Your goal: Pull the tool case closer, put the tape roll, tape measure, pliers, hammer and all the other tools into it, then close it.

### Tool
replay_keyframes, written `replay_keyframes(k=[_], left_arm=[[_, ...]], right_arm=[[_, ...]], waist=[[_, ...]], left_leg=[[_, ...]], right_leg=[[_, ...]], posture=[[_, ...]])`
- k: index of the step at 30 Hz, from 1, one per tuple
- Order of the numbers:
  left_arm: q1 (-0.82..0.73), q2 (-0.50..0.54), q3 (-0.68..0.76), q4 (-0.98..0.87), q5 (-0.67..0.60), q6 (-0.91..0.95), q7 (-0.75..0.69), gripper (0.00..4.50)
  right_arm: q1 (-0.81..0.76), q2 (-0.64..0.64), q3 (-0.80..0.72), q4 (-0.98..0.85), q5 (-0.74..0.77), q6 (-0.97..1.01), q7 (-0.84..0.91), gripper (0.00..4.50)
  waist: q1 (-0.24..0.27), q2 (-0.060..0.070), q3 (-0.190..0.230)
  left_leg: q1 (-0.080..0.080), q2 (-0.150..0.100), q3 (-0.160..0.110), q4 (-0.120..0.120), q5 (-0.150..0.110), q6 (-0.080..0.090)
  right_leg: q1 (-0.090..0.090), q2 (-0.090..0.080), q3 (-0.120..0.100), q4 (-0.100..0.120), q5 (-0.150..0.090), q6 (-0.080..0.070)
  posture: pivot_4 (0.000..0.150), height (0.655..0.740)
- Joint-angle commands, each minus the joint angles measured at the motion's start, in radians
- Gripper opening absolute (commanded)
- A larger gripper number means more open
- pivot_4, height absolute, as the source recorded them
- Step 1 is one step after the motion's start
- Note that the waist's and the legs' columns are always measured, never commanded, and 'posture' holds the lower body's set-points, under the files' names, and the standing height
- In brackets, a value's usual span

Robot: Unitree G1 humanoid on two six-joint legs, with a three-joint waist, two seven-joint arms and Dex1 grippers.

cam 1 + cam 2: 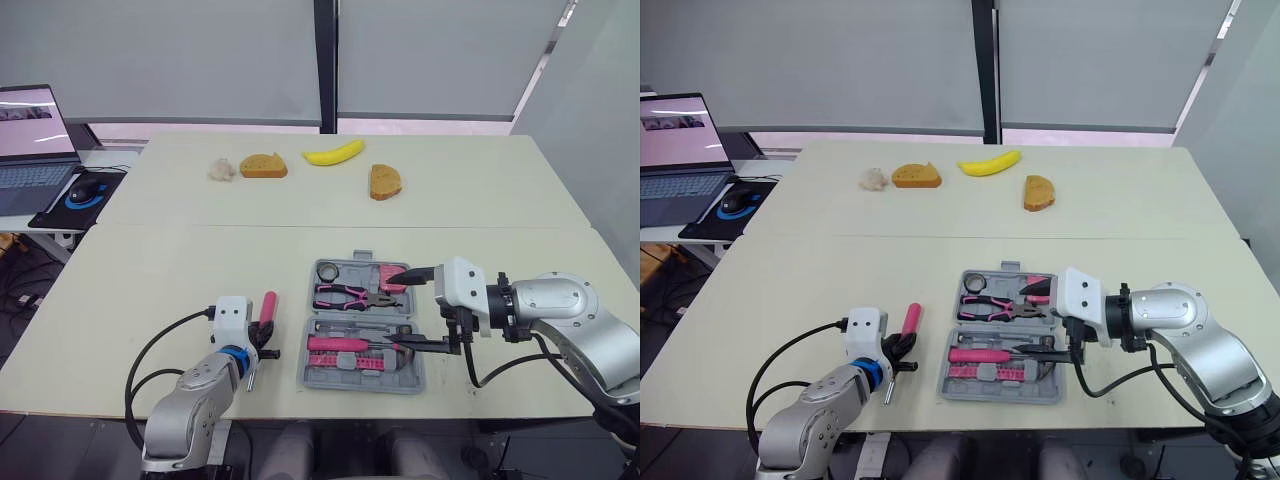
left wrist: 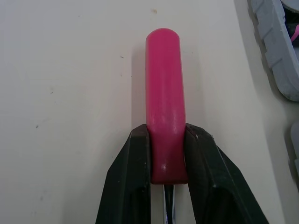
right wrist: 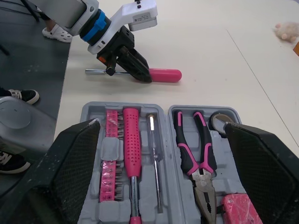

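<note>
The screwdriver has a smooth, glossy pink plastic handle on a shiny metal shaft. The tool case is matt grey moulded plastic, and the table is smooth, matt and cream.

Counts on the table
One tool case is counted near the front edge, holding one pair of pliers, one tape roll, one tape measure, one screwdriver and one hammer; one pink-handled tool is counted beside it, and two bread pieces and one banana by the far edge.

Banana on far table — laptop (open) beside mouse
</note>
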State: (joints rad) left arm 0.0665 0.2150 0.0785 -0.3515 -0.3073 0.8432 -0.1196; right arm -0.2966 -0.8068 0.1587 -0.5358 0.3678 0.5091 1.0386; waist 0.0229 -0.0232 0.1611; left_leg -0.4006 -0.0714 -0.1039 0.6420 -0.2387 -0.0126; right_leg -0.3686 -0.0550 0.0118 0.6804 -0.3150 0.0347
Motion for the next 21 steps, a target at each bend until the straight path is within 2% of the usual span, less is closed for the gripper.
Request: replay_keyframes(k=[1,6,9,12,15,18,21], left_arm=[[0.000,0.013,0.009,-0.016,0.002,0.004,-0.011,1.92],[0.004,0.032,0.033,-0.076,-0.019,0.026,-0.033,3.48],[0.051,0.083,0.095,-0.185,-0.090,0.055,-0.105,4.48],[0.075,0.232,0.174,-0.238,-0.168,0.013,-0.286,4.48],[0.039,0.404,0.172,-0.157,-0.139,-0.138,-0.472,4.48],[-0.051,0.615,0.067,0.037,0.021,-0.566,-0.764,4.48],[-0.195,0.726,-0.052,0.266,0.116,-0.926,-1.005,4.48]], right_arm=[[-0.015,-0.009,-0.026,-0.038,0.014,-0.002,-0.004,4.50],[-0.018,-0.010,-0.033,-0.045,0.019,0.004,-0.011,4.50],[-0.007,-0.013,-0.042,-0.046,0.013,-0.007,-0.023,4.50],[0.010,-0.009,-0.049,-0.057,0.011,-0.005,-0.042,4.50],[0.020,-0.003,-0.043,-0.075,0.009,0.007,-0.065,4.50],[0.033,0.016,-0.036,-0.106,0.014,0.050,-0.116,4.50],[0.048,0.034,-0.031,-0.142,0.031,0.100,-0.156,4.50]], waist=[[0.000,0.000,0.000],[-0.002,0.000,0.000],[-0.004,-0.001,0.001],[-0.003,0.000,0.001],[0.000,0.002,0.003],[0.005,0.003,0.003],[0.003,0.004,0.004]], left_leg=[[0.000,0.000,0.000,0.000,0.000,0.000],[0.000,0.000,0.000,0.000,0.000,0.000],[0.000,0.000,0.000,0.000,0.000,0.000],[-0.001,0.000,0.000,-0.001,0.000,0.000],[0.000,0.001,-0.001,-0.001,0.000,-0.001],[0.000,0.000,-0.002,-0.001,0.000,-0.001],[0.000,0.000,0.000,-0.002,0.000,-0.001]], right_leg=[[0.000,0.000,0.000,0.000,0.000,0.000],[0.000,0.000,0.000,0.000,0.000,0.000],[-0.001,0.000,0.000,0.000,0.000,0.000],[-0.001,0.000,0.000,-0.001,0.000,0.000],[-0.001,0.000,-0.001,0.000,-0.001,-0.001],[-0.004,0.000,-0.002,-0.002,-0.001,-0.003],[-0.004,-0.001,-0.001,-0.004,-0.002,-0.004]], posture=[[0.150,0.7400],[0.150,0.7400],[0.150,0.7400],[0.150,0.7400],[0.150,0.7400],[0.150,0.7400],[0.150,0.7400]])
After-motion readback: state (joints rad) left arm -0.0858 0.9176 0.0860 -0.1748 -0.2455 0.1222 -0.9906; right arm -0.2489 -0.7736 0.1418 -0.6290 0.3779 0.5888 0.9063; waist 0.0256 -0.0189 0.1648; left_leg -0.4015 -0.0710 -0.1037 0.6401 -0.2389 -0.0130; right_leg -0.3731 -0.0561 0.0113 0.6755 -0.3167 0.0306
